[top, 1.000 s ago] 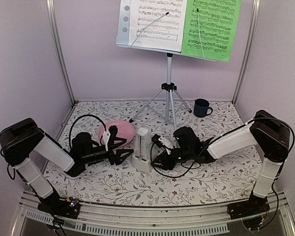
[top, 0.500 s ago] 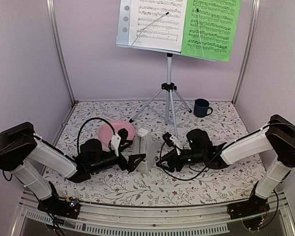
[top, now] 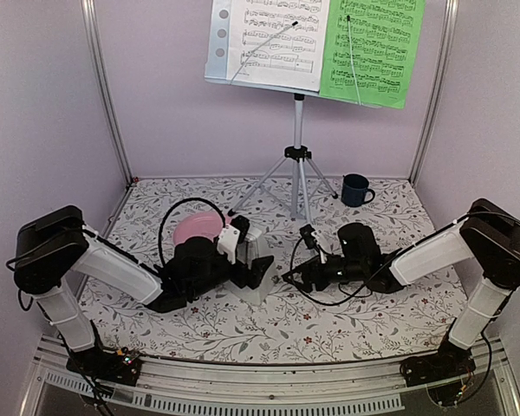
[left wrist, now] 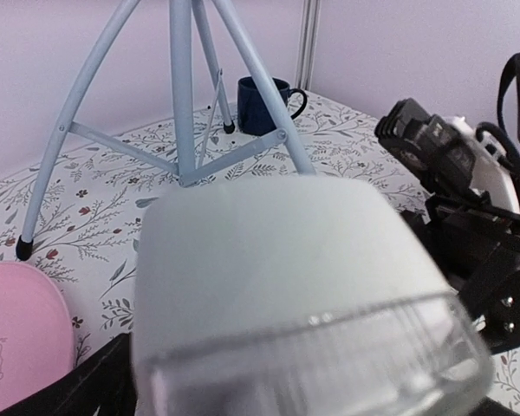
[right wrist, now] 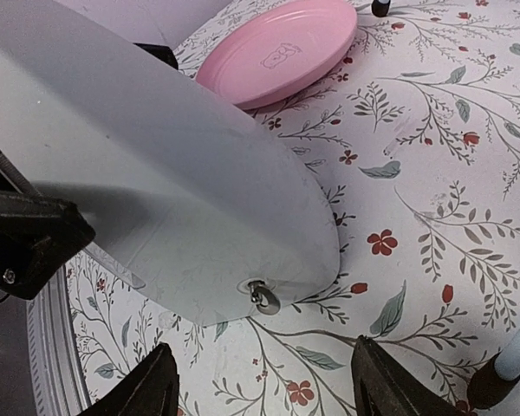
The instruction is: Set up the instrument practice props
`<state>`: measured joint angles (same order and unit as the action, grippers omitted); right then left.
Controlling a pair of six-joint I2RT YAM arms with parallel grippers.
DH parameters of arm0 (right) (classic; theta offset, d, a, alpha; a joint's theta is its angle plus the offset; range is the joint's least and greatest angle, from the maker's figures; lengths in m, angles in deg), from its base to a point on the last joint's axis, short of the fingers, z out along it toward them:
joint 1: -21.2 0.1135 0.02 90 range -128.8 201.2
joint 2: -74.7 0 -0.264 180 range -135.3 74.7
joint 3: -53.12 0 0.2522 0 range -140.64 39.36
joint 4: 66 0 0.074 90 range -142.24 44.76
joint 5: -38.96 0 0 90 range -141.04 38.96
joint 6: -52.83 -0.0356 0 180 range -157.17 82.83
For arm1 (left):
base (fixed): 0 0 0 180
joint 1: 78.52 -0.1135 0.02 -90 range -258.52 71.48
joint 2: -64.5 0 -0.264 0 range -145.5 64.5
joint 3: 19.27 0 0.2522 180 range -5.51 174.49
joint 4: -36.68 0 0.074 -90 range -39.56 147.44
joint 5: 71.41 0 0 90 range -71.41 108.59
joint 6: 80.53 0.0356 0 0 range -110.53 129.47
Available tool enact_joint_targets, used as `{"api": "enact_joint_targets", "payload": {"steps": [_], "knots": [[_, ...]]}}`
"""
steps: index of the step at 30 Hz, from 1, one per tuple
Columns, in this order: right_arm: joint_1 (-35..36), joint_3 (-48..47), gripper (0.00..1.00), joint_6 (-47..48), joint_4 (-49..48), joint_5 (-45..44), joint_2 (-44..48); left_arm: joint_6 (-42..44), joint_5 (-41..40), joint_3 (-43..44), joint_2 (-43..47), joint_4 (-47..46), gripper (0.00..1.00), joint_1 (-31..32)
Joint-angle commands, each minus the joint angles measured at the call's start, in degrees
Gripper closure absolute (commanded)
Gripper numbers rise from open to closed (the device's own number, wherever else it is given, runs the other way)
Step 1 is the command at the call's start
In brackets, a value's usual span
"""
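Metronome (right wrist: 156, 173) now stands further back than a second ago, nearer the tripod (left wrist: 182, 104), with the left gripper (top: 260, 270) open around it. The right gripper (right wrist: 269, 390) is spread, just clear of it, so placement looks nearly finished.

Top cam: high behind the arm bases (top: 117, 362), tilted down over your whole table (top: 347, 325). Left wrist: nose-close on the metronome (left wrist: 286, 277), facing the back wall (left wrist: 416, 52). Right wrist: close, angled down, looking left. Both wrists share metronome, pink plate (left wrist: 17, 338).
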<state>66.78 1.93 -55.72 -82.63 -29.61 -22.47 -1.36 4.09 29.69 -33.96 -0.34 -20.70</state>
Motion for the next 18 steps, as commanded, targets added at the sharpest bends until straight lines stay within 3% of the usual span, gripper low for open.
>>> {"api": "enact_joint_targets", "payload": {"steps": [1, 10, 18], "knots": [[-0.2, -0.7, 0.3, -1.3, -2.7, 1.1, -2.3, -2.1, -4.7, 2.5, -1.7, 3.8, 0.07, 1.2], [-0.8, -1.7, 0.3, -3.8, -2.9, 1.4, -3.2, -5.7, -9.9, 4.9, -3.9, 8.2, 0.22, 1.6], [-0.9, -1.8, 0.3, -5.2, -3.4, 1.3, -3.3, -6.1, -11.9, 5.1, -1.7, 8.9, 0.48, 1.7]]}}
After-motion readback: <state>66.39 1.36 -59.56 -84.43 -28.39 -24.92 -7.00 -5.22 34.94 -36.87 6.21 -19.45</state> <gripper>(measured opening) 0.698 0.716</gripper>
